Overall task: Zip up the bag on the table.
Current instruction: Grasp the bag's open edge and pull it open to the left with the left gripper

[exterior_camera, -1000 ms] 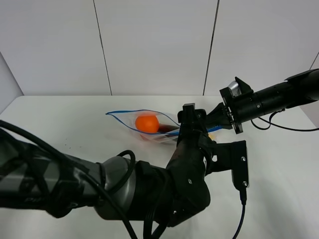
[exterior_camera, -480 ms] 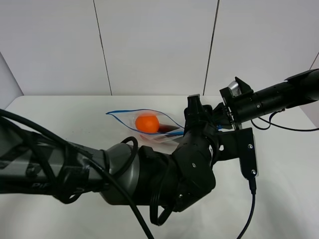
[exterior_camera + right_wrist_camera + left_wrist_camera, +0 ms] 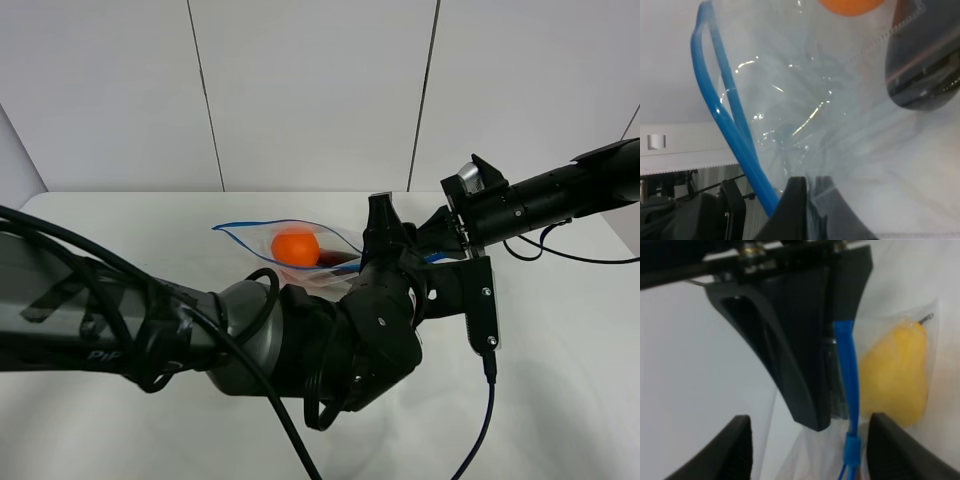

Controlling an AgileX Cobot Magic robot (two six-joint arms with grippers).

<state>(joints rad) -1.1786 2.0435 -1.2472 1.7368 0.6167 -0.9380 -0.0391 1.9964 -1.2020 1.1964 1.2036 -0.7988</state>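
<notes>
white surface (image 3: 120, 250) carries the bag (image 3: 262, 245) near its middle, mouth open. the clear film looks light, soft and slippery, and the toy produce inside may shift. grip only the blue zipper strip (image 3: 845, 370). right claw (image 3: 809, 192) is clamped on the bag's end. left claw (image 3: 810, 452) stands apart, straddling the strip without touching it.

High camera overlooks table (image 3: 150, 225); wrist views (close up) share bag (image 3: 805, 100).

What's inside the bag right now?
Through the clear bag: an orange fruit, a yellow pear and a dark purple piece. The left arm covers the bag's right end in the high view, so anything more there is unseen.
</notes>
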